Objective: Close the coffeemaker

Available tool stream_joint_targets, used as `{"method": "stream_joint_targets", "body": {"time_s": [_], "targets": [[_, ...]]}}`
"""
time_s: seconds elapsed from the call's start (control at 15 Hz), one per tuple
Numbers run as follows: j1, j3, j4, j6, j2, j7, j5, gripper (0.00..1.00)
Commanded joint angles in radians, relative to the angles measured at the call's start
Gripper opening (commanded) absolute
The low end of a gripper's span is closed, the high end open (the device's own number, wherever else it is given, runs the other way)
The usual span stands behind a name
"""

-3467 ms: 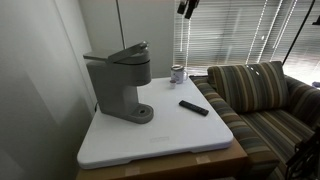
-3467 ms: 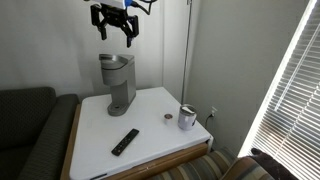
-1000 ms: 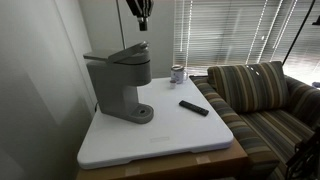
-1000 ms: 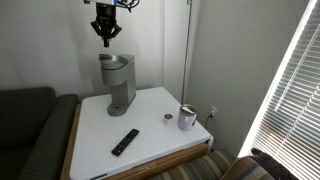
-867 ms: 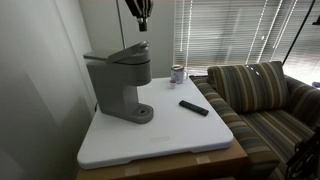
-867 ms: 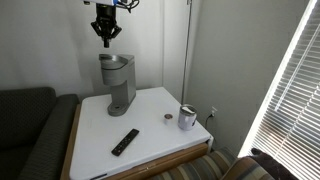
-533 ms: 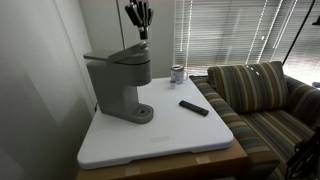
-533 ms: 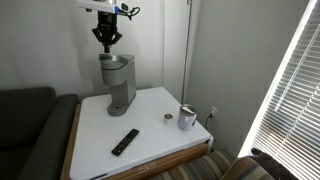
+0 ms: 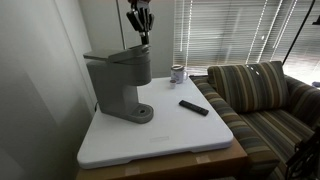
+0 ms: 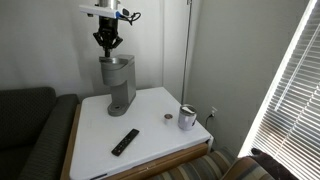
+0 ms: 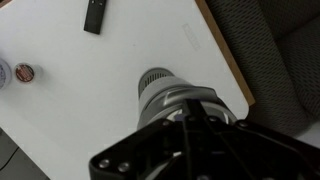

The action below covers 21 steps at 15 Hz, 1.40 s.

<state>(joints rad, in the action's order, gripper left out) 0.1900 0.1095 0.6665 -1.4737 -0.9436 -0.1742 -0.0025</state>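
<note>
The grey coffeemaker (image 9: 118,85) stands at the back of the white table, and shows in the other exterior view too (image 10: 118,84). Its hinged top lid (image 9: 128,51) is tilted up at the front. My gripper (image 9: 143,39) hangs shut, fingertips pointing down, just over the raised end of the lid; whether it touches I cannot tell. In an exterior view the gripper (image 10: 107,46) sits right above the machine's head. In the wrist view the shut gripper (image 11: 189,116) looks straight down on the coffeemaker's head and round drip base (image 11: 158,84). Nothing is held.
A black remote (image 9: 194,107) lies on the white table (image 9: 165,140), with a metal cup (image 9: 178,73) near the window. A striped sofa (image 9: 262,92) borders one side, a dark sofa (image 10: 25,130) another. A wall stands close behind the machine.
Over the last few seconds the gripper has shut and come sideways and a little down, to just over the raised lid. The lid looks unchanged.
</note>
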Motion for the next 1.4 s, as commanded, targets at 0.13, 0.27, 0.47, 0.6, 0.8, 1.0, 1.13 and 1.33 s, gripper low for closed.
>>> {"method": "stream_joint_targets", "body": {"time_s": [0.13,0.27,0.47,0.6,0.8,1.0,1.13,1.33], "targets": [[-0.009,-0.007,0.002,-0.013,-0.071,0.007,0.0,0.0],[-0.013,-0.002,-0.002,-0.014,-0.1,0.006,0.008,0.0],[-0.014,-0.001,-0.022,0.0,-0.111,0.003,0.013,0.0],[-0.015,0.0,-0.029,0.0,-0.114,-0.001,0.014,0.0],[-0.022,0.007,-0.047,0.016,-0.094,-0.02,0.021,0.0],[-0.019,0.008,-0.064,0.047,-0.06,-0.08,0.007,0.0],[-0.018,0.008,-0.077,0.078,-0.046,-0.124,0.004,0.0],[-0.018,0.009,-0.106,0.149,-0.038,-0.163,0.01,0.0]]}}
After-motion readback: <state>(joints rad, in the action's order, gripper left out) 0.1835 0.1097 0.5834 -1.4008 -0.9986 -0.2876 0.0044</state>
